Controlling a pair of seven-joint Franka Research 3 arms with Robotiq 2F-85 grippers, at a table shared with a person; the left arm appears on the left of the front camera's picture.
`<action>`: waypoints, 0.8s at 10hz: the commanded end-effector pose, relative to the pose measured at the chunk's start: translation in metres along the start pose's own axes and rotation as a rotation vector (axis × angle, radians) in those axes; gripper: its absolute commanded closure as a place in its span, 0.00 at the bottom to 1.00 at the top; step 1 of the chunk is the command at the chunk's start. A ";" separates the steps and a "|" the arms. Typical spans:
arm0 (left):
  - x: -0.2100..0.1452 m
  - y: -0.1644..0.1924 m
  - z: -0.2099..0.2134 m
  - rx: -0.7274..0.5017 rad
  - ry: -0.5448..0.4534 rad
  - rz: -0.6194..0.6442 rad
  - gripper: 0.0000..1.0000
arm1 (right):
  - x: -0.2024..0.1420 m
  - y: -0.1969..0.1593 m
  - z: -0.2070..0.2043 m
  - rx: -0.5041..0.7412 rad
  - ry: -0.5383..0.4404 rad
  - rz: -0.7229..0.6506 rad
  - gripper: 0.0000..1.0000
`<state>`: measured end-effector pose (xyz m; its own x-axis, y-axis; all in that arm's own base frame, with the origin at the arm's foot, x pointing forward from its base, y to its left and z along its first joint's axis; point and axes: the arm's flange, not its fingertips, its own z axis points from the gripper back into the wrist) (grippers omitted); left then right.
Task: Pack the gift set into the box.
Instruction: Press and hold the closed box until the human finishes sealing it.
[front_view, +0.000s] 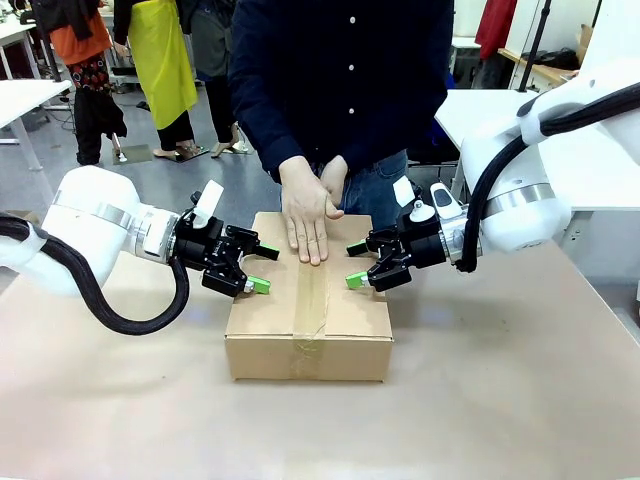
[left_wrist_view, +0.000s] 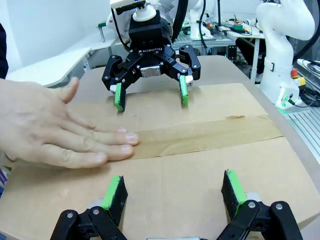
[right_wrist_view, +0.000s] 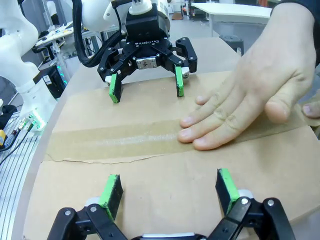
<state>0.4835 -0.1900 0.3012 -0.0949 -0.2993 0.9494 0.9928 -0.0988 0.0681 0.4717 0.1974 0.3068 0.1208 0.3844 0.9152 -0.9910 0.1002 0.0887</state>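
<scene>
Front view: the box (front_view: 308, 310) sits mid-table, flaps shut and taped, its seam running away from me toward the person's hand (front_view: 305, 215), flat on top. My left gripper (front_view: 254, 268) and right gripper (front_view: 358, 263) flank it, both released, equally near.

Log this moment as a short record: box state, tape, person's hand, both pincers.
box: brown cardboard carton, flaps closed, on the table
tape: clear strip along the top seam
person's hand: hand flat on the seam at the far end
left pincer: left pincer open, at the box's left edge
right pincer: right pincer open, at the box's right edge
gift set: cannot tell, box shut
</scene>
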 end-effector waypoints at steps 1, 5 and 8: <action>-0.001 -0.002 -0.001 -0.005 -0.002 -0.009 0.00 | -0.002 0.001 0.000 -0.007 -0.002 0.000 0.00; -0.001 -0.002 -0.001 -0.005 -0.002 -0.009 0.00 | -0.002 0.001 0.000 -0.007 -0.002 0.000 0.00; -0.001 -0.002 -0.001 -0.005 -0.002 -0.009 0.00 | -0.002 0.001 0.000 -0.007 -0.002 0.000 0.00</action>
<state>0.4836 -0.1902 0.3015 -0.0955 -0.2987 0.9496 0.9927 -0.0994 0.0686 0.4719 0.1974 0.3074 0.1197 0.3842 0.9155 -0.9911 0.1002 0.0875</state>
